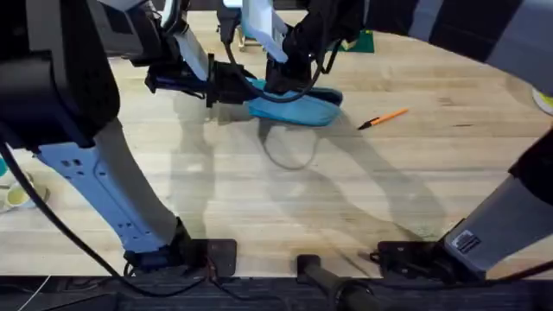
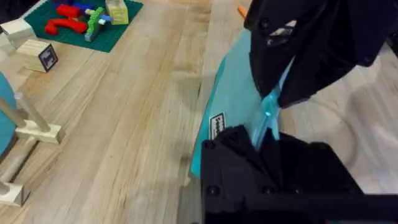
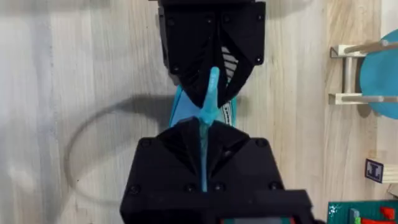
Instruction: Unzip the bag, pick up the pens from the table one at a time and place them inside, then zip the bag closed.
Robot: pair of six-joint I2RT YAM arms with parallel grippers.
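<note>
The light blue bag [image 1: 298, 111] is held up over the far middle of the table [image 1: 346, 190], with both grippers meeting over its left part. My left gripper [image 1: 246, 89] comes in from the left and is shut on a teal strip at the bag's end [image 2: 230, 93]. My right gripper [image 1: 289, 86] reaches down from behind and is shut on the teal strip along the bag's top [image 3: 183, 112]. In the right wrist view my right gripper [image 3: 202, 127] faces the left gripper [image 3: 211, 93] tip to tip. An orange pen [image 1: 384, 118] with a black tip lies to the right of the bag.
A green mat [image 2: 81, 22] with coloured bricks and a wooden block [image 2: 40, 55] lie beyond the bag. A teal disc on a wooden stand [image 3: 379, 81] stands nearby. The shadow of a thin cable loop [image 1: 289, 151] lies in front of the bag.
</note>
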